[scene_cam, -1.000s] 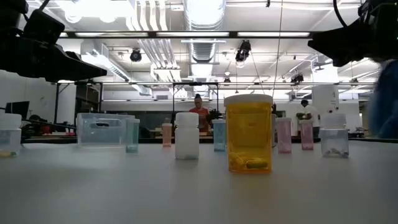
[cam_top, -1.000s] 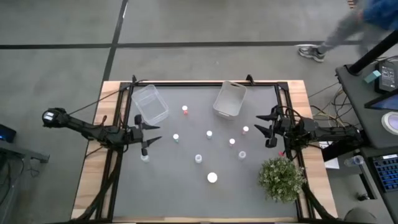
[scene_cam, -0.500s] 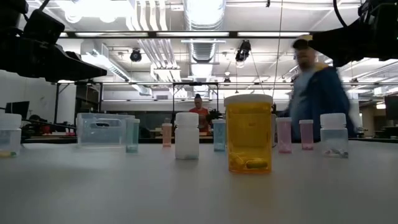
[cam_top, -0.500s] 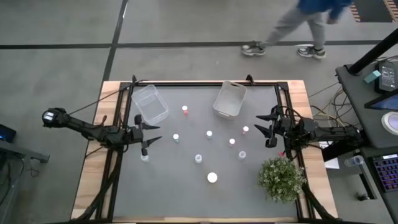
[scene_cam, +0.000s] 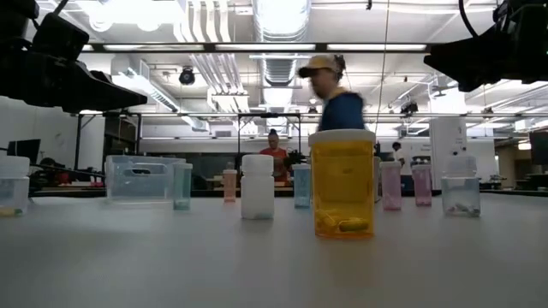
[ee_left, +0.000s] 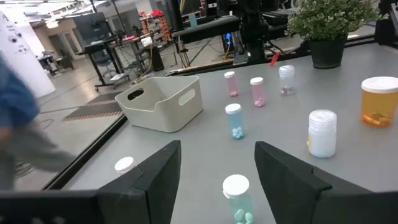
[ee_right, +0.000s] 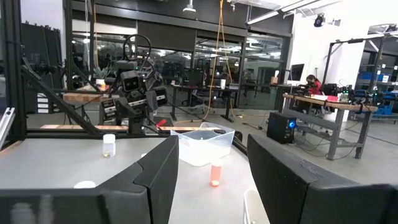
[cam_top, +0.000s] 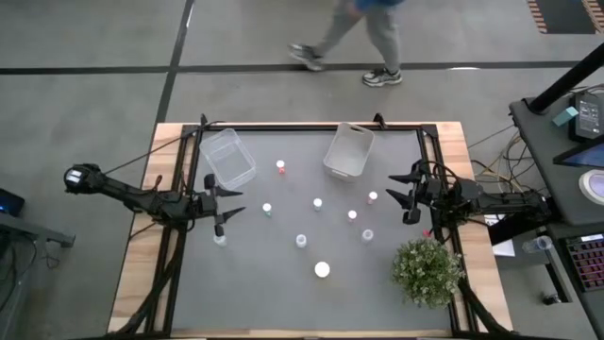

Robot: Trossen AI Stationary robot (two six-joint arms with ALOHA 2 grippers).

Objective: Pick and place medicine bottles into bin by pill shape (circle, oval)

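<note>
Grey table [cam_top: 283, 302], framed in wood, carries every item of the task. Both dark arms reach inward from opposite sides and sit well above the surface. The left arm runs along the left edge, and the left gripper [cam_top: 226, 210] hangs over the table beside the clear bin [cam_top: 228, 157], fingers pointing toward the centre. Its jaws stand apart and hold nothing; a white-capped bottle [cam_top: 220, 240] sits just beside it, not touching. The right arm mirrors this pose on the right edge. The right gripper [cam_top: 404, 195] points toward the centre near the plant [cam_top: 427, 271], jaws apart and empty, close to a pink bottle [cam_top: 374, 198] but clear of it.

Two bins lie at the far side: the clear bin on the left and a white bin [cam_top: 347, 151] right of centre, well apart.

Bottles are spread over the middle of the table, none inside a bin. The amber bottle [scene_cam: 342, 183] stands upright nearest the low camera, with a white bottle [scene_cam: 257, 186] just to its left. A wide white cap [cam_top: 322, 270] marks the amber bottle from above.

A person [cam_top: 354, 38] walks on the floor beyond the table.
</note>
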